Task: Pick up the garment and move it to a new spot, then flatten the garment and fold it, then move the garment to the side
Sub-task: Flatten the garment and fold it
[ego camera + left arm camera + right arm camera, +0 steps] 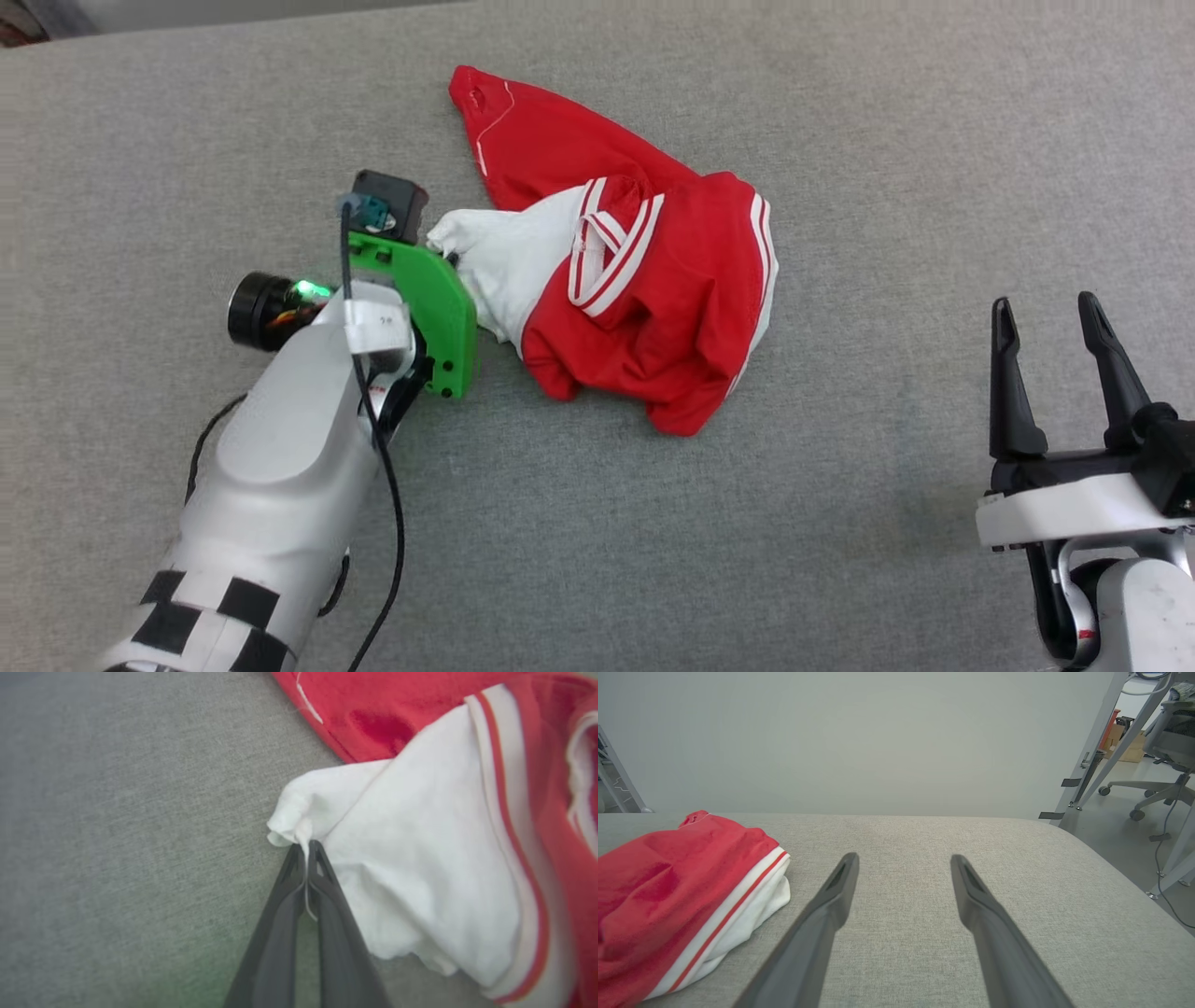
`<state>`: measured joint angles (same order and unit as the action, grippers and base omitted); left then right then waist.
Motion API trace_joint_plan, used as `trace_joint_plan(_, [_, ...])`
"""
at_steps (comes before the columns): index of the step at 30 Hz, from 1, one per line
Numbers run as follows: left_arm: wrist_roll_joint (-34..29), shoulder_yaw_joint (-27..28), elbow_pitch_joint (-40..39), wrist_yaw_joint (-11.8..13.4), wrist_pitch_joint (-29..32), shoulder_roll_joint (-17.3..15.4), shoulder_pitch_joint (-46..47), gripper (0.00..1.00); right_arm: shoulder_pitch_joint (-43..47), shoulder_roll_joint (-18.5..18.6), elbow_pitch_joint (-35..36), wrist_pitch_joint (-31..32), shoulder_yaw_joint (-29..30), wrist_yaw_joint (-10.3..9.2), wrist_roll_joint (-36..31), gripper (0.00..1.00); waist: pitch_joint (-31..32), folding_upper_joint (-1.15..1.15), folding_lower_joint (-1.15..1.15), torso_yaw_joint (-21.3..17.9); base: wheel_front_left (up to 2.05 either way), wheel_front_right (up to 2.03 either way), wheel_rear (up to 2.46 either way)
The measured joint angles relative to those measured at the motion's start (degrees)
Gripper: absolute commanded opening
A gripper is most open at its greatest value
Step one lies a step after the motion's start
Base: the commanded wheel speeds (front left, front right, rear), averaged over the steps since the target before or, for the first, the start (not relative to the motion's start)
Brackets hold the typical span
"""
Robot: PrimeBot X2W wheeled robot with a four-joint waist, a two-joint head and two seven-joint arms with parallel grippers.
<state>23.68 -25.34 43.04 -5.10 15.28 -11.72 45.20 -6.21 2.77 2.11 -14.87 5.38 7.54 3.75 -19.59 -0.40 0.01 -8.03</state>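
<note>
- Head view: the garment (644, 280) lies crumpled in a heap on the grey fabric surface (840, 523), up in the middle of the picture. Red body, white sleeve (513, 266) spilling out on its left side, striped trim curling through the centre.
- The left gripper (450, 256) is right at that sleeve's edge. Its green bracket (434, 299) covers most of the fingers, and only a dark tip shows against the white cloth.
- Over at the lower right the right gripper (1046, 303) sits well apart from the garment, fingers pointing up the picture, spread wide with nothing between them.
- Left wrist view: here is the clear look. The left gripper (306, 847) has its two dark fingers pressed together, and a thin fold of the white sleeve (420, 868) is pinched between the tips. A little puff of white cloth bunches just beyond them.
- The red body of the garment (373, 718) runs across the top and down the right side, resting on the grey surface.
- Right wrist view: the right gripper (903, 857) is held well above bare grey fabric, jaws parted, holding nothing.
- The garment (668, 896) is a red mound at the left edge, white and red trim facing the fingers, clear of them.
- A pale wall (878, 742) stands behind, and an office chair (1167, 751) at the far right.
</note>
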Motion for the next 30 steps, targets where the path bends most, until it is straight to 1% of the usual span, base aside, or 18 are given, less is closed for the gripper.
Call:
trace_joint_plan(2, [1.1,1.4,-1.1,0.8,-1.8,-0.6,-2.4,0.0,0.6,0.0,-0.4,0.0,0.1,0.0,-0.1,1.0,1.3,0.0,0.0,0.7,0.0,0.0,0.0])
trace_joint_plan(5, [2.7,3.7,-4.1,2.0,-4.0,-2.5,-5.9,0.0,1.7,0.0,-1.0,0.0,0.3,0.0,-0.4,1.0,3.4,0.0,0.0,1.9,0.0,0.0,0.0])
trace_joint_plan(12, [5.3,8.4,-14.5,5.5,-5.3,-8.0,-16.1,0.0,3.5,0.0,-2.2,0.0,0.8,0.0,-1.0,1.0,7.7,0.0,0.0,5.7,0.0,0.0,0.0])
trace_joint_plan(16, [7.8,10.4,-20.4,8.1,-4.6,-8.5,-23.9,0.0,3.9,0.0,-2.9,0.0,1.1,0.0,-1.1,1.0,9.5,0.0,0.0,7.9,0.0,0.0,0.0])
trace_joint_plan(19, [8.7,11.4,-23.3,9.7,-4.6,-8.6,-28.6,0.0,3.9,0.0,-3.6,0.0,1.4,0.0,-1.1,1.0,10.4,0.0,0.0,9.4,0.0,0.0,0.0])
trace_joint_plan(22, [9.2,11.4,-24.5,10.5,-4.4,-8.4,-31.7,0.0,3.9,0.0,-4.4,0.0,1.8,0.0,-1.1,1.0,11.0,0.0,0.0,10.6,0.0,0.0,0.0])
trace_joint_plan(23, [9.7,11.2,-24.6,10.5,-4.3,-8.2,-32.3,0.28,3.9,0.0,-4.7,0.0,1.9,0.0,-1.2,1.0,11.1,0.0,0.0,10.9,0.0,0.0,0.0])
trace_joint_plan(24, [9.7,11.0,-24.6,11.0,-4.3,-8.0,-32.8,0.82,3.9,0.0,-5.1,0.0,1.9,0.0,-1.4,1.0,11.3,0.0,0.0,11.2,0.0,0.0,0.0])
trace_joint_plan(25, [9.7,11.0,-24.6,11.2,-4.3,-7.9,-33.0,1.0,3.9,0.0,-5.5,0.0,1.9,0.0,-1.6,1.0,11.4,0.0,0.0,11.4,0.0,0.0,0.0])
trace_joint_plan(27, [9.6,11.0,-24.2,11.7,-5.4,-7.6,-33.4,1.0,3.9,0.0,-6.1,0.0,1.9,0.0,-1.6,1.0,11.8,0.0,0.0,11.6,0.0,0.0,0.0])
trace_joint_plan(30, [9.5,11.4,-24.0,12.3,-9.0,-7.4,-33.5,1.0,3.9,0.0,-6.8,0.0,1.7,0.0,-1.7,1.0,12.4,0.0,0.0,11.7,0.0,0.0,0.0])
